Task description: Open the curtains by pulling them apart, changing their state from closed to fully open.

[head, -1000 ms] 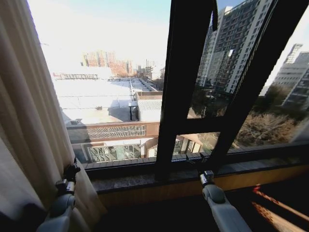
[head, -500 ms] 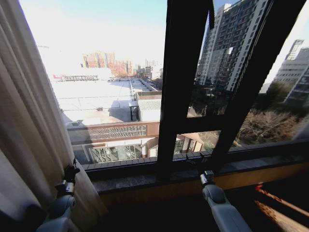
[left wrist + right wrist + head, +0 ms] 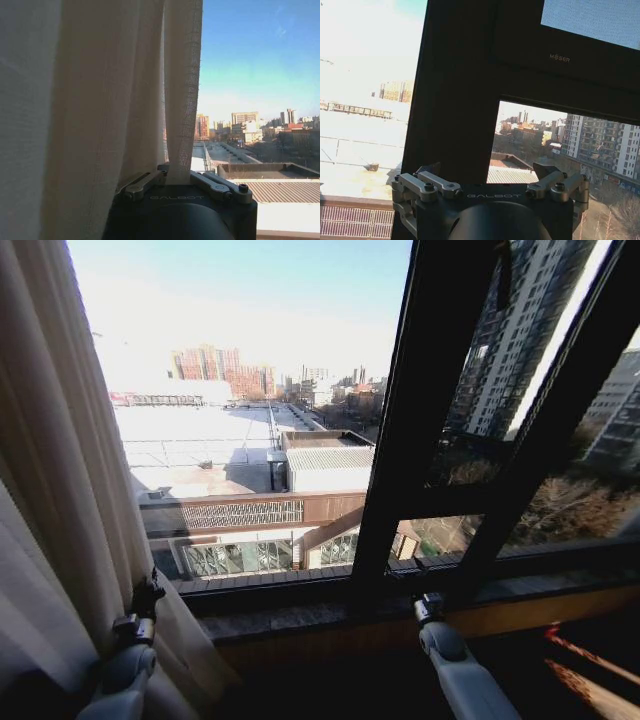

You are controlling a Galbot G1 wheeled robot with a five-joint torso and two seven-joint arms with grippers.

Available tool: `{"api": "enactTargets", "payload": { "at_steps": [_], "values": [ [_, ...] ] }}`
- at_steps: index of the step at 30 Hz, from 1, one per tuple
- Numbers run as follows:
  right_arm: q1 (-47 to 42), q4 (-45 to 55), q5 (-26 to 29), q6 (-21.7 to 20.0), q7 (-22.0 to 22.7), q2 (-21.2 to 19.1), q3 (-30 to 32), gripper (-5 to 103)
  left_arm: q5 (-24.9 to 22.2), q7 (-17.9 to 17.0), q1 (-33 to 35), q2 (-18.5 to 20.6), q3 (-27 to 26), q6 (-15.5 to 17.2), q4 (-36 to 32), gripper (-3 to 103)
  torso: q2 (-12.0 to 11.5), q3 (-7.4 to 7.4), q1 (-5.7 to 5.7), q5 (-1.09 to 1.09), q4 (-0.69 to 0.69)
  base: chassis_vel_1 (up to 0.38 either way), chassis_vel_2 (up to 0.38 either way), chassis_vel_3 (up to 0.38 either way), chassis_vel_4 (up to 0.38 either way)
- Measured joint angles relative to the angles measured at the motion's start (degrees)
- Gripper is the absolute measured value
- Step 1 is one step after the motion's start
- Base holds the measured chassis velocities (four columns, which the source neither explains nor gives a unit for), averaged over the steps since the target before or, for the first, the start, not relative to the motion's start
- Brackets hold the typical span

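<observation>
Head view shifted | left gripper still pinches curtains | right gripper spread

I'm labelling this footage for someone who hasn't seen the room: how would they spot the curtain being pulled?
Start from the big dark-framed window overlooking city rooftops. Along its left side hangs the sheer cream pleated curtain, gathered against the wall and reaching down past the stone sill. It is the only fabric there, and the left gripper has its jaws shut on one fold near the sill.

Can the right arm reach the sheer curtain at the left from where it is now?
Probably not: the right claw is open near the window frame, and the sheer curtain hangs far left, pinched by the left claw.
</observation>
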Motion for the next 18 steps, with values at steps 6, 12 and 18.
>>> {"api": "enactTargets", "payload": {
  "at_steps": [6, 12, 18],
  "values": [
    [0.0, 0.0, 0.0, 0.0, 0.0, 0.0, 0.0, 100, 0.0, 0.0, 0.0, 0.0, 0.0, -0.1, 0.2, 0, 0.0, 0.0, 0.0, -0.03, -0.02, -0.024, -0.024, 0.015, 0.024],
    [0.0, 0.0, 0.0, 0.0, 0.0, 0.0, 0.0, 100, 0.1, -0.1, 0.0, 0.0, 0.0, -0.2, 0.4, 0, 0.0, 0.0, 0.0, -0.04, 0.01, 0.012, 0.004, -0.008, -0.005],
    [0.0, 0.0, 0.0, 0.0, 0.0, 0.0, 0.0, 100, 0.3, -0.1, -0.1, -0.1, 0.1, -0.2, 0.6, 0, 0.0, 0.0, 0.01, -0.02, 0.0, 0.082, 0.036, -0.079, -0.041]
  ]
}}
